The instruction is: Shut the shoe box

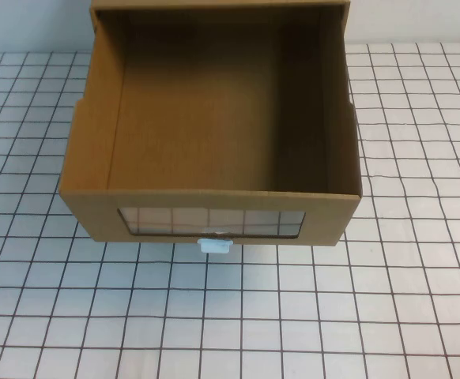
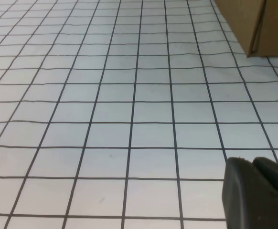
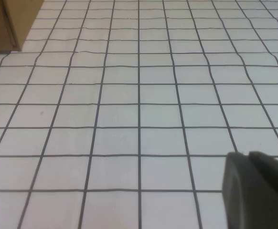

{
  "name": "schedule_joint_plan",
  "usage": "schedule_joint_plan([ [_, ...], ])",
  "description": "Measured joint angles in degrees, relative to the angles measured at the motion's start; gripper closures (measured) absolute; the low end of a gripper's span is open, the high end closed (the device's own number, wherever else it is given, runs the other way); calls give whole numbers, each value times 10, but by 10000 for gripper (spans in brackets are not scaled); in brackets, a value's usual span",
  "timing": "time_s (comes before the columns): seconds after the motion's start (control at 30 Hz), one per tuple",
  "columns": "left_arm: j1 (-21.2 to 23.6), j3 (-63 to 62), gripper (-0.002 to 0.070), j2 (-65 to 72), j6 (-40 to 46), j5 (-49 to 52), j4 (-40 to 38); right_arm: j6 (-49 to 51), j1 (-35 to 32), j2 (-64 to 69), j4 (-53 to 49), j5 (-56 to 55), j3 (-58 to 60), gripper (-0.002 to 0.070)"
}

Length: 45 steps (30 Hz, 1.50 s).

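Note:
The shoe box (image 1: 214, 126) is a brown cardboard drawer-style box in the middle of the high view. Its drawer is pulled out toward me and shows an empty inside. The front has a clear window (image 1: 211, 221) with a small white handle (image 1: 214, 245) below it. Neither arm shows in the high view. My left gripper (image 2: 252, 160) is shut and empty over the tablecloth, with a corner of the box (image 2: 253, 24) far ahead. My right gripper (image 3: 249, 154) is shut and empty, with the box's other corner (image 3: 5, 24) far ahead.
The table is covered with a white cloth with a black grid (image 1: 404, 300). A pale wall stands behind the box.

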Motion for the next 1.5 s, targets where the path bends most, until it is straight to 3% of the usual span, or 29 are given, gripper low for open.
schedule_joint_plan([
  [1.1, 0, 0, 680, 0, 0, -10, 8, 0, 0, 0, 0, -7, 0, 689],
  [1.27, 0, 0, 680, 0, 0, -76, 8, 0, 0, 0, 0, -69, 0, 689],
  [1.5, 0, 0, 680, 0, 0, -311, 13, 0, 0, 0, 2, -269, 0, 689],
])
